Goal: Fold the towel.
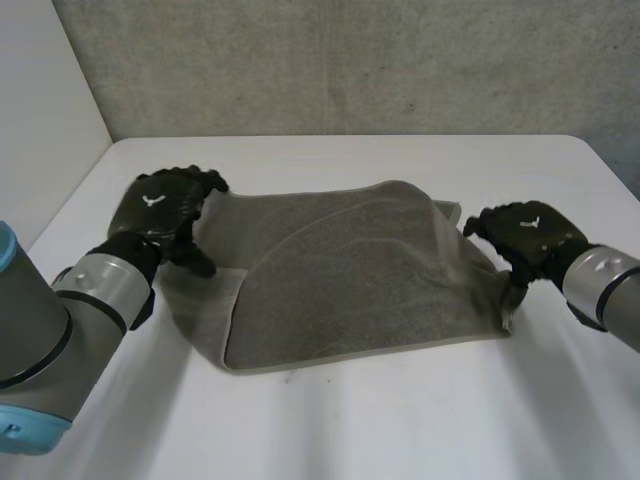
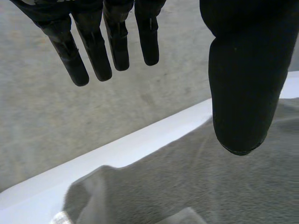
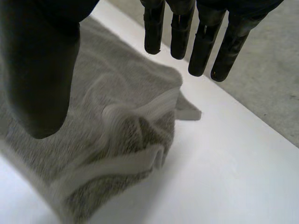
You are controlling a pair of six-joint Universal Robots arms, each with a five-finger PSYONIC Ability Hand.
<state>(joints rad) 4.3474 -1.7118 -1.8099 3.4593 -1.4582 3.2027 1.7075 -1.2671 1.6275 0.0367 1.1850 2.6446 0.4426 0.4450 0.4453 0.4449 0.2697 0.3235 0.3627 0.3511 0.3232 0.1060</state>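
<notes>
Your grey towel (image 1: 350, 280) lies mid-tabletop (image 1: 400, 420), partly doubled over, its right end bunched. Your left hand (image 1: 160, 210) is at its left end and your right hand (image 1: 525, 235) at its right. Both have straight fingers and hold nothing. You seem between folds, so next pinch 2 corners afresh. No writing is readable.

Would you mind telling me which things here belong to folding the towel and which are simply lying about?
Part of the job:
towel, lying on the table
left hand, fingers straight, at the towel's left edge
right hand, fingers straight, at its right edge

Not part of it:
white table
grey wall behind
</notes>
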